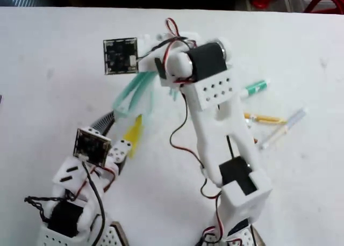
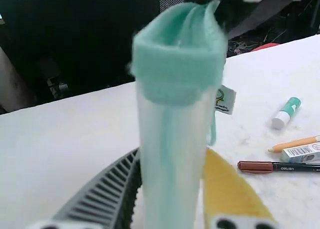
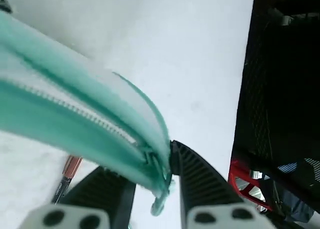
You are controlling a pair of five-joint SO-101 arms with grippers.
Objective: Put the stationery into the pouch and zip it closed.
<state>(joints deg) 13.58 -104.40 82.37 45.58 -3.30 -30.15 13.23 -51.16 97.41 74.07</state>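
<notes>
White table (image 1: 54, 69), dark clutter behind. Teal pouch (image 1: 131, 93) held up, upper left of centre in high view, one end between open fingers of left gripper (image 2: 172, 156), zipper end pinched by right gripper (image 3: 145, 161), nearly closed on it. Contents hard to make out. Right of centre on table: glue stick (image 1: 252, 89), pencil (image 1: 266, 118), brown pen (image 2: 272, 166) cut off at frame edge. Pouch tag (image 2: 225, 100) and barcode label (image 2: 302, 152): print unreadable.

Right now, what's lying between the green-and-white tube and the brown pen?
An orange pencil and a white labelled block lie between the tube and the brown pen, in the left wrist view.
</notes>
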